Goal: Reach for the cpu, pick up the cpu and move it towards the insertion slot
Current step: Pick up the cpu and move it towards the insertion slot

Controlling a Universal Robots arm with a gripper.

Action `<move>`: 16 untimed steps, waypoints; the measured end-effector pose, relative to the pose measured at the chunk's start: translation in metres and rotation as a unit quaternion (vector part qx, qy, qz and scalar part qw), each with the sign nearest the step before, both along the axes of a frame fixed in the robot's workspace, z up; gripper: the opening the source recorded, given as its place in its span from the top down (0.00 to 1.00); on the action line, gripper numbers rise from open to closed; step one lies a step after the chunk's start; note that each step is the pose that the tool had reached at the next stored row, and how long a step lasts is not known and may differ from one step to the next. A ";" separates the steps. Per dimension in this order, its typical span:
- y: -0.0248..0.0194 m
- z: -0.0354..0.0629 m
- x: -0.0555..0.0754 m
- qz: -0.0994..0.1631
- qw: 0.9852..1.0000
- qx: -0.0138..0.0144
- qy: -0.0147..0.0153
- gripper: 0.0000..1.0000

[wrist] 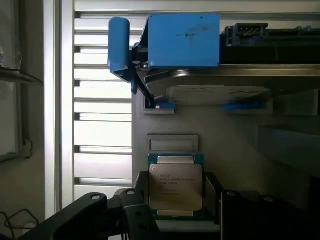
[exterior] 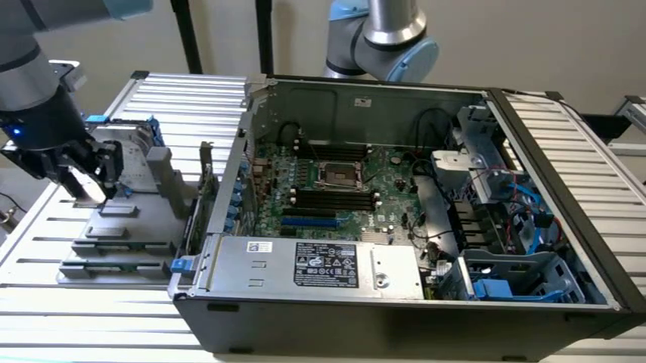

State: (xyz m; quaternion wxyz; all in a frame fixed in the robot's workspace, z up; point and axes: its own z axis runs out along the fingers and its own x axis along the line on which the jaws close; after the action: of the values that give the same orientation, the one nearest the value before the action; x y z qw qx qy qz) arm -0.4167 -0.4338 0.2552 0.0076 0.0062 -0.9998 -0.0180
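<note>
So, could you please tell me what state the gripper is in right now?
Gripper: at the cpu, above the grey tray; open or closed cannot be told.

Exterior view overlooks case and grey holder from high up; wrist view faces that holder closely

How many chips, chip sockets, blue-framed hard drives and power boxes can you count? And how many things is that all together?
cpu: 1
insertion slot: 1
hard drive in a blue frame: 1
power supply box: 1
Total: 4
</note>
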 end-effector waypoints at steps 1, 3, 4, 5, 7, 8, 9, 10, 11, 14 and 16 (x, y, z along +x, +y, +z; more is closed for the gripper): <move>0.0000 0.0045 0.000 0.000 1.000 0.000 0.000 0.46; 0.0000 0.0134 0.000 0.000 1.000 0.000 0.000 0.46; 0.0000 0.0180 0.000 0.000 1.000 0.000 0.000 0.46; -0.0001 0.0226 0.001 0.000 1.000 0.000 0.000 0.46; -0.0001 0.0320 0.002 0.000 1.000 0.000 0.000 0.46; 0.0000 0.0365 0.003 0.000 1.000 0.000 0.000 0.46; 0.0000 0.0410 0.004 0.000 1.000 0.000 0.000 0.46; 0.0000 0.0455 0.005 0.000 1.000 0.000 0.000 0.46; 0.0000 0.0500 0.007 0.000 1.000 0.000 0.000 0.46; 0.0000 0.0636 0.015 0.000 1.000 0.000 0.000 0.46; 0.0001 0.0728 0.023 0.000 1.000 0.000 0.000 0.46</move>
State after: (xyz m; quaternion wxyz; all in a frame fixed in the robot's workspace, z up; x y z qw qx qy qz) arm -0.3941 -0.4338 0.3281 0.0076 0.0062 -0.9998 -0.0181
